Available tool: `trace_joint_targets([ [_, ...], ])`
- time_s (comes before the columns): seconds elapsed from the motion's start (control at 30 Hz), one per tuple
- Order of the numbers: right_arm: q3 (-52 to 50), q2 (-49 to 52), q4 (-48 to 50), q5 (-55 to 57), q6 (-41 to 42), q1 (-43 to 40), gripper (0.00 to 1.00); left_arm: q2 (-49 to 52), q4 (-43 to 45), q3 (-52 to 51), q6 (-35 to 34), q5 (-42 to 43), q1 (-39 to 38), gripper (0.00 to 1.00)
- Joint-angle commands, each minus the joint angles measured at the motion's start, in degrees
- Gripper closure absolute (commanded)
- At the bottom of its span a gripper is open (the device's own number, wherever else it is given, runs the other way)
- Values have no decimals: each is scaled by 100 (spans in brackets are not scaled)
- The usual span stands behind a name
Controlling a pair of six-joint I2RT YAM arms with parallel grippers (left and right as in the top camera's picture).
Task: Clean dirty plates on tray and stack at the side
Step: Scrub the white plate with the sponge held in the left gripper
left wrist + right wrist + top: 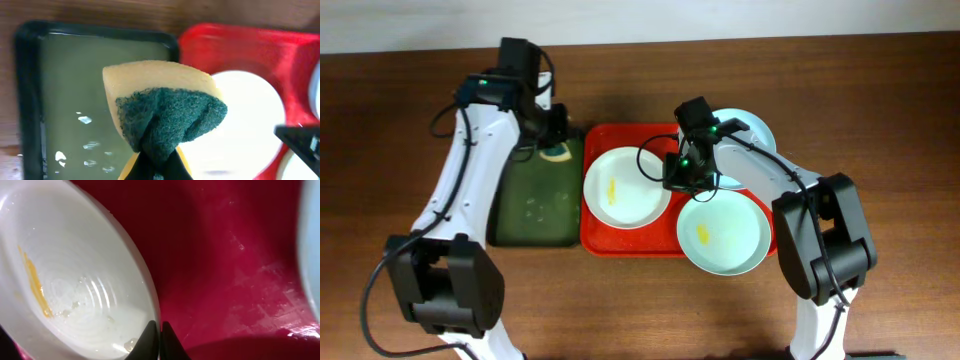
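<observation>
Red tray [620, 244] holds the white plate [625, 205] on its left half. The right gripper [160, 330] pinches that plate's right rim, jaws nearly together. The left gripper [159, 162] clamps a yellow-green sponge [165, 100] above the dark green tray's [520, 215] back right corner.

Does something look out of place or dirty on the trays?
Yes. The round white plate and the front pale blue-green plate carry yellow smears, and that pale plate overhangs the front rim of the red plastic tray.
</observation>
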Motion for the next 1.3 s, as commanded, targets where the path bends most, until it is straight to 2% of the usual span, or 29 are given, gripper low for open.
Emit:
trace_joint_targets([
  [0.0,-9,39,-111,546,223,15,96,-20,-66,59,90,264,-492,100],
  [0.17,-9,39,-243,605,221,15,96,151,39,57,-435,166,-1117,100],
  [0.3,-9,39,-328,605,219,15,96,721,120,57,-859,-184,-1381,100],
  [0.5,-9,39,-367,601,219,15,96,1373,269,57,-852,-164,-1370,100],
  [1.0,-9,39,-426,474,153,15,96,1886,503,57,-811,-208,-1344,100],
  [1.17,-9,39,-426,474,153,15,96,2374,483,57,-809,-201,-1362,100],
  [1.2,-9,39,-424,474,155,15,96,2492,468,57,-809,-166,-1373,100],
  [1.27,-9,39,-424,474,155,15,96,2673,455,57,-223,667,-1384,100],
])
